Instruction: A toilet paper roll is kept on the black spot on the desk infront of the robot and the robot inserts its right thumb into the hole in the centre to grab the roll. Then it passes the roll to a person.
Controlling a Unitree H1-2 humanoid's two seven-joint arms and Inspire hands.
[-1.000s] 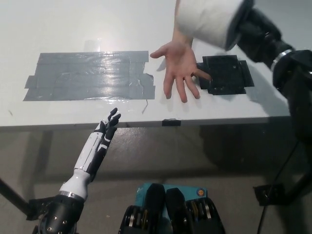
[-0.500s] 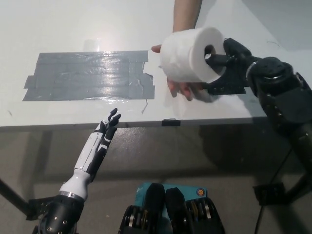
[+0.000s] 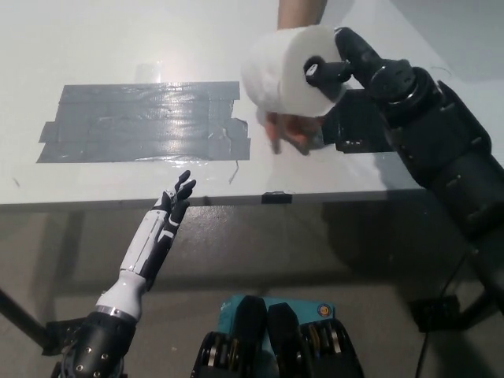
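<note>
Finding: over the last second the toilet paper roll (image 3: 287,71) has come down from the picture's top edge and been turned so its centre hole faces the camera. In the last half second it has shifted slightly up and toward the far edge of the tabletop (image 3: 118,39).

State of the right hand (image 3: 346,63): black, clenched on the roll, with the thumb seated in the centre hole. The roll is held in the air, clear of the tabletop, above and just left of the black spot (image 3: 358,126) near the right part of the near edge.

The person's hand (image 3: 287,130) lies directly beneath the roll, fingers showing below its lower rim; the forearm enters from the far edge. Whether roll and palm touch cannot be told, as the roll covers the palm.

State of the left hand (image 3: 175,201): white, released, fingers apart, resting off the near edge of the tabletop below the grey tape patch (image 3: 142,122); unchanged throughout.

Assessment: pickup complete, handover in hand. The roll stands over the receiving palm, but the thumb is not yet withdrawn; release remains outstanding.
</note>
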